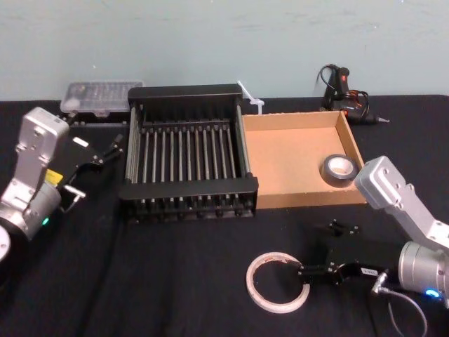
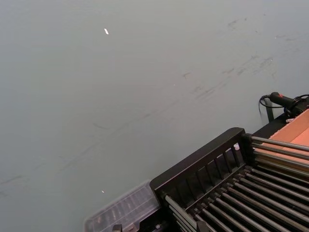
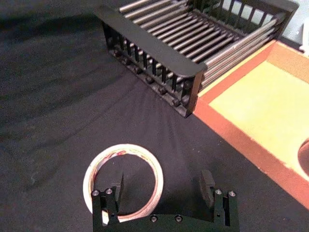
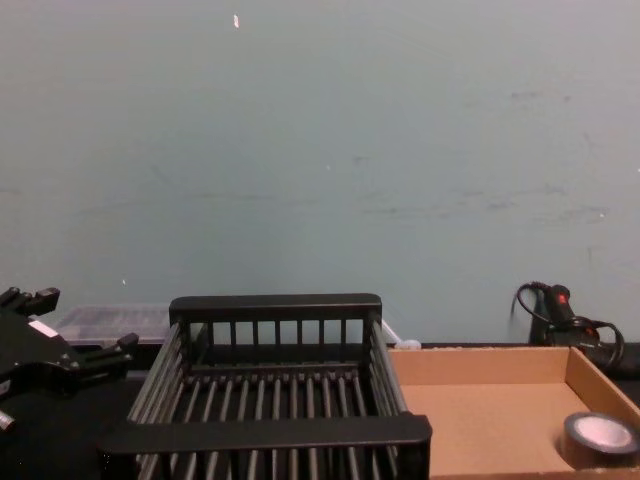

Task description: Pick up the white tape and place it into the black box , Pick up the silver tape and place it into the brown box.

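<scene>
A: Anything legible anywhere?

B: Nothing. Red and dark print on the inner wall of the white tape (image 3: 123, 148), too blurred to spell out.

A: And on the arms?

B: Yellow sticker (image 1: 52, 177) on the left arm (image 1: 31, 168), too small to read. Pale tag (image 1: 79, 142) on the body of the left gripper (image 1: 112, 149), no letters to make out. Small white strip (image 1: 370, 271) behind the jaws of the right gripper (image 1: 303, 274), equally illegible.

A: Numbers, brands?

B: None to make out.
</scene>
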`<state>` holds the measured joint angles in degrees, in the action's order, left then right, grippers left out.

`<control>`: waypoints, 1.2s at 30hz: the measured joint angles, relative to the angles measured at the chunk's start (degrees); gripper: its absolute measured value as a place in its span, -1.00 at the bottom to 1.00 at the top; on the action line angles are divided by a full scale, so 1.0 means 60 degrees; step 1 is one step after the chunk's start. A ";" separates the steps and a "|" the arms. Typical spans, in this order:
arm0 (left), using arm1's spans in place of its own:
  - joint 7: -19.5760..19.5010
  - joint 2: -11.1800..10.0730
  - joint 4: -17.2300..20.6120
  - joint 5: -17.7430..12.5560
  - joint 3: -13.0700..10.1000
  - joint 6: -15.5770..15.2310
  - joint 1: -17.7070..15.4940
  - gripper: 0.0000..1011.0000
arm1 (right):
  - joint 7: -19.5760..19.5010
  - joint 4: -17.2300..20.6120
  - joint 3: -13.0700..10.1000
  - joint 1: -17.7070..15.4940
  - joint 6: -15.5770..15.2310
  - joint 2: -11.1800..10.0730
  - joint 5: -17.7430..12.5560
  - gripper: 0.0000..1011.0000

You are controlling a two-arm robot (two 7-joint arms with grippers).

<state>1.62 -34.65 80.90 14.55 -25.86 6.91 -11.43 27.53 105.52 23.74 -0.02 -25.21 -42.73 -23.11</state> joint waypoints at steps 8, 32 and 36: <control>0.0001 0.0000 0.0000 0.0000 0.0000 0.0000 -0.0001 0.98 | 0.0011 -0.0249 0.0303 0.0203 -0.0179 0.0062 0.0116 0.98; 0.0000 0.0000 0.0000 0.0000 0.0000 0.0000 0.0000 0.98 | 0.0084 -0.0741 0.0756 0.0554 -0.0451 0.0308 0.0486 0.98; 0.0000 0.0000 0.0000 0.0000 0.0000 0.0000 0.0000 0.98 | 0.0086 -0.0764 0.0769 0.0565 -0.0482 0.0331 0.0514 0.98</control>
<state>1.61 -34.65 80.90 14.55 -25.86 6.91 -11.43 28.05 100.93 28.35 3.37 -28.11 -40.75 -20.02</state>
